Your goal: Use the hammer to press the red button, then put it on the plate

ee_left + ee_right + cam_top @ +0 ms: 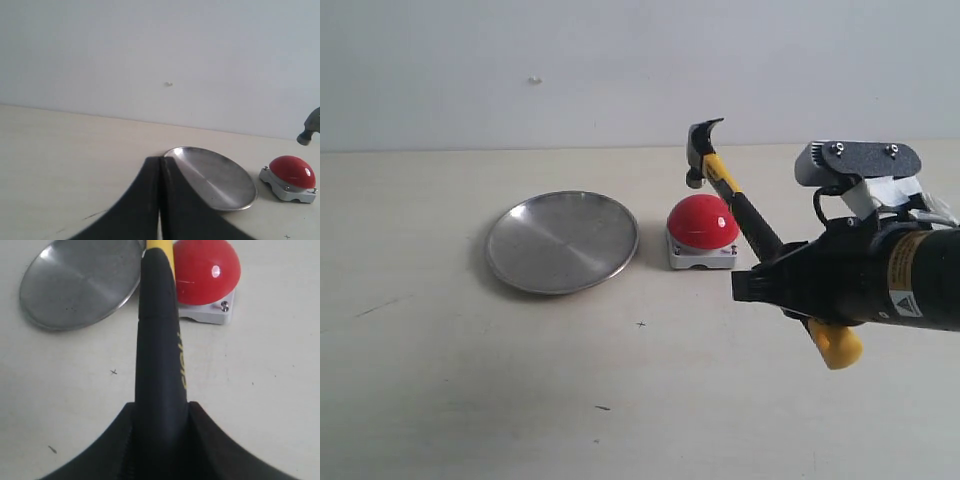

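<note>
My right gripper (762, 272) is shut on the black grip of the hammer (742, 212). The handle slants up and left, and the dark head (701, 150) hangs in the air above and just behind the red button (703, 221), apart from it. The yellow butt end (836, 345) sticks out below the gripper. In the right wrist view the handle (160, 340) runs between the jaws (161, 412) toward the button (205, 270). The silver plate (562, 241) lies left of the button. My left gripper (160, 165) is shut on nothing, high above the table.
A pale wall (620, 70) rises behind the beige tabletop (470, 400). Small dark marks dot the table in front of the plate and button. The hammer's head (310, 131) shows at the edge of the left wrist view, above the button (292, 170).
</note>
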Robot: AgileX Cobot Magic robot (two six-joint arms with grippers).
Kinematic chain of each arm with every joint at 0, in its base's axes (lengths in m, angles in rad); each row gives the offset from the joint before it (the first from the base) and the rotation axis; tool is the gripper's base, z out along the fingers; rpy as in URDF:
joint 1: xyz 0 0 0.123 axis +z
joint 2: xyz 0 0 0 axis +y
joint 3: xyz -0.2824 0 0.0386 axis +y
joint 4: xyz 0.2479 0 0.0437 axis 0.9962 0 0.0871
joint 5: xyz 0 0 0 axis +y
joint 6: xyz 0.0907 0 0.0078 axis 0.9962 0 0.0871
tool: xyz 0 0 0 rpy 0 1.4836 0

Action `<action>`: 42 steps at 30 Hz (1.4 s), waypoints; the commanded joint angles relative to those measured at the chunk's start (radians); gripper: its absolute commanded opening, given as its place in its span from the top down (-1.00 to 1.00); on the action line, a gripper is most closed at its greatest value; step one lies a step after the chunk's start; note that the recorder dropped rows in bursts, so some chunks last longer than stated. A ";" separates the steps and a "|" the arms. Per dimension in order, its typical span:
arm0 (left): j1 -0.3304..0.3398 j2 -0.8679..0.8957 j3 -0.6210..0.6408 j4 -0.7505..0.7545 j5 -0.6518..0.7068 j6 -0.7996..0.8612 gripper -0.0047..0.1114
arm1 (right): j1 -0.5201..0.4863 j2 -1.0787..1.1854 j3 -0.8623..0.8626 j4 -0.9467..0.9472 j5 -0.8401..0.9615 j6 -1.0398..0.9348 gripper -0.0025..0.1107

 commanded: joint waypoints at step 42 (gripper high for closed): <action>-0.001 -0.006 0.001 -0.007 -0.006 -0.006 0.92 | -0.004 0.426 -0.224 0.101 -0.851 0.295 0.96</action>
